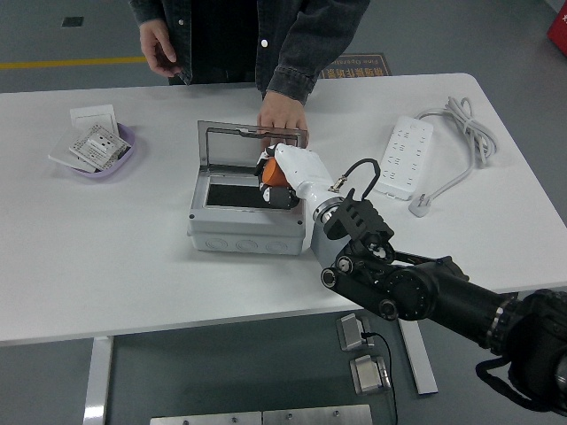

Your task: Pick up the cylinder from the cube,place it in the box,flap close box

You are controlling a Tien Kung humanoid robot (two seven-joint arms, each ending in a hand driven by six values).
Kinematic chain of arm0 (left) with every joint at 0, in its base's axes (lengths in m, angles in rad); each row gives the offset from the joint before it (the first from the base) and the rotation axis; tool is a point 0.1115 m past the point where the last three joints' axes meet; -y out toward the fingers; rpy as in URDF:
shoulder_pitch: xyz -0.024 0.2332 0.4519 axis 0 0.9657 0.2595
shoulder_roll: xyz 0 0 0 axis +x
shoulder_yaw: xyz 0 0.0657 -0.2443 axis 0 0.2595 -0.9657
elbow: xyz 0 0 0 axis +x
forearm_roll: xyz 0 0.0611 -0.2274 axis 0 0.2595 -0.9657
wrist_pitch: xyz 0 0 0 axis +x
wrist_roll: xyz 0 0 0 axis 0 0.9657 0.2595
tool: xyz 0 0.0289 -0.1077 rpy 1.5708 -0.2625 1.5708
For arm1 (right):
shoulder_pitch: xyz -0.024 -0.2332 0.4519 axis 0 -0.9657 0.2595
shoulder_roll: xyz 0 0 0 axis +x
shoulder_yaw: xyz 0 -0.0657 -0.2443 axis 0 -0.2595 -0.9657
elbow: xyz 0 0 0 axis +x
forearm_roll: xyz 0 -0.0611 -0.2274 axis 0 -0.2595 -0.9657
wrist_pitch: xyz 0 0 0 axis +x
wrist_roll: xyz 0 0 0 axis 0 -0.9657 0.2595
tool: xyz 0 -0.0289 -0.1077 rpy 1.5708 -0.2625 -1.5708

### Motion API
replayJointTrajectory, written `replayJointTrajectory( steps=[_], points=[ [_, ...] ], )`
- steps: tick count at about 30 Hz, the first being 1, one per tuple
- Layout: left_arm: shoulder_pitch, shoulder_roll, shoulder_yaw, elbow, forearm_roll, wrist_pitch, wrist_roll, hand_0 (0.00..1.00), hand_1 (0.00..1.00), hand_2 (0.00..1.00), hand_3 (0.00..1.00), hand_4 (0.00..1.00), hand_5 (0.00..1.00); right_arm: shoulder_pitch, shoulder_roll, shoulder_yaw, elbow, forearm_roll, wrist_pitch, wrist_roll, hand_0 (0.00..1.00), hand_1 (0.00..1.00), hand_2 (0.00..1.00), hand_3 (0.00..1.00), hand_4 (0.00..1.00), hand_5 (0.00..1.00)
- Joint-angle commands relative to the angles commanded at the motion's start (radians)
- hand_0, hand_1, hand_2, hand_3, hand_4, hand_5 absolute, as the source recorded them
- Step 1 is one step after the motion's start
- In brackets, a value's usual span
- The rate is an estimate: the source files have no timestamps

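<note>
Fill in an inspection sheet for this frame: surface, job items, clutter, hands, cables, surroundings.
Surface: white table, mostly bare.
Job items: grey box open, lid raised; orange cylinder over the box's right side; cube mostly hidden by the arm.
Clutter: purple dish with cards.
Hands: right hand grips the cylinder; left not in view.
Cables: power strip, coiled cord.
Surroundings: person's hand on the lid edge.

A single head camera sits high at the near edge of the white tabletop. It faces forward and down, taking in the whole tabletop up to its far edge.
</note>
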Motion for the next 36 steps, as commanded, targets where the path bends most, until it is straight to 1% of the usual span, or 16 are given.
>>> replayJointTrajectory(
  steps=[4,8,26,30,36],
  points=[
    [-0.001,0.002,-0.003,0.000,0.002,-0.001,0.002,0.936,0.968,0.961,0.995,0.994,0.888,0.019,0.000,-0.023,-0.007,0.002,-0.002,-0.010,0.002,0.014,0.194,0.202,0.030,0.026],
    [-0.002,0.002,-0.003,0.000,0.003,-0.001,0.003,0.937,0.968,0.961,0.996,0.994,0.887,0.027,0.000,-0.031,0.002,-0.003,-0.005,-0.016,0.002,0.014,0.196,0.203,0.030,0.028],
    [0.004,-0.001,-0.011,0.000,0.014,-0.003,0.003,0.940,0.969,0.963,0.998,0.993,0.890,0.013,0.000,-0.027,0.103,-0.042,-0.012,-0.027,0.002,0.013,0.196,0.203,0.030,0.032],
    [0.002,-0.001,-0.008,0.000,0.011,-0.003,0.004,0.941,0.970,0.963,0.998,0.994,0.891,0.011,0.000,-0.035,0.115,-0.009,-0.020,-0.012,0.002,0.012,0.196,0.203,0.031,0.035],
    [-0.001,0.001,-0.003,0.000,0.007,-0.003,0.005,0.943,0.970,0.963,0.998,0.994,0.891,0.007,0.000,-0.050,0.106,0.091,-0.037,0.032,0.002,0.011,0.196,0.203,0.030,0.036]
  ],
)
